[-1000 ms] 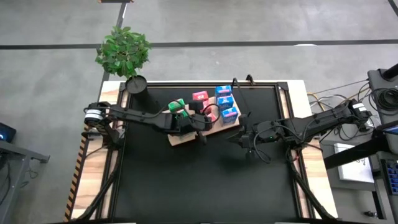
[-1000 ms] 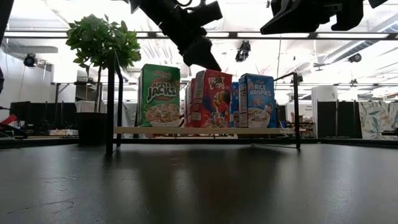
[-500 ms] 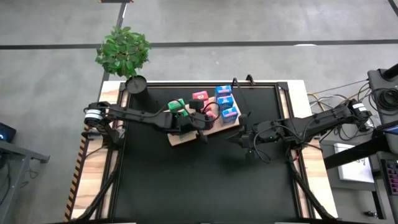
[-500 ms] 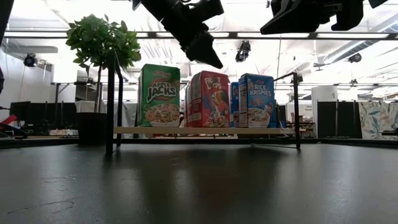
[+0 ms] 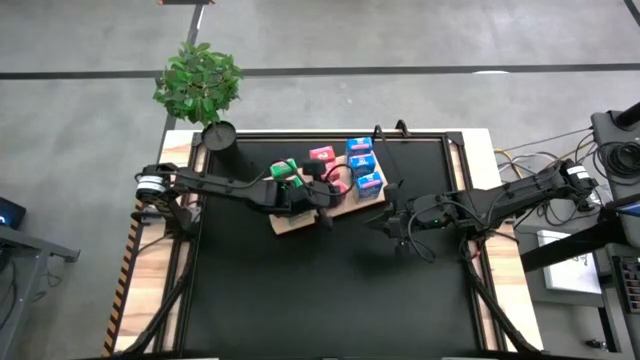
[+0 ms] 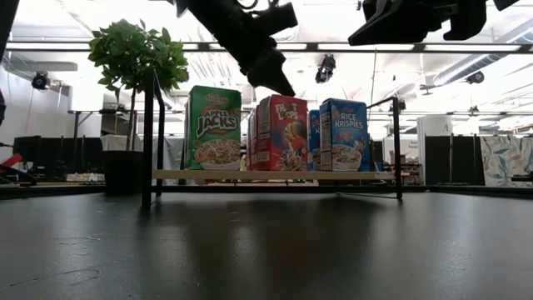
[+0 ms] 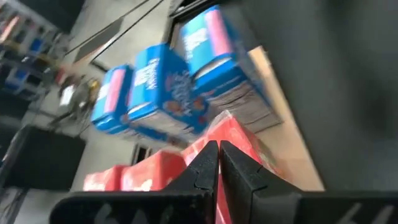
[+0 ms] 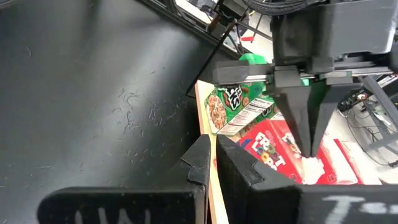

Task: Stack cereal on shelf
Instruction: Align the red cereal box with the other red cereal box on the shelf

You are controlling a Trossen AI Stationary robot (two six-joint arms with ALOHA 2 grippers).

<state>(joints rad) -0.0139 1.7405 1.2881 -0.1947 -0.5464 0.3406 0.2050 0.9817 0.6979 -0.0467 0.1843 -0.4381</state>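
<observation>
The shelf is a light-wood board [image 5: 288,223] [image 6: 275,175] on the black mat. Standing on it are green cereal boxes [image 5: 285,170] [image 6: 213,129], pink-red ones [image 5: 322,155] and blue ones [image 5: 362,165] [image 6: 343,133]. My left gripper [image 6: 288,90] [image 7: 214,155] is shut, its tips at the top of the front pink-red box [image 6: 280,133] [image 8: 273,149]. My right gripper [image 5: 393,222] [image 8: 214,158] is shut and holds nothing. It hangs above the mat to the right of the board. My left gripper meets the front pink-red box at its top edge [image 8: 303,160] with its shut fingertips [image 8: 309,146]. It comes from above, slanting down from the table's left. The box stands upright on the board. Whether the tips press on it or only graze it cannot be told.
A potted plant [image 5: 203,85] [image 6: 137,58] stands at the far left corner. A thin black frame has posts [image 6: 148,142] [image 6: 396,146] at the far side of the mat. Open black mat [image 5: 330,290] lies near of the board.
My left gripper's shut tips have shifted slightly over the front pink-red box. That box moved a little toward the table's left, staying upright on the board.
</observation>
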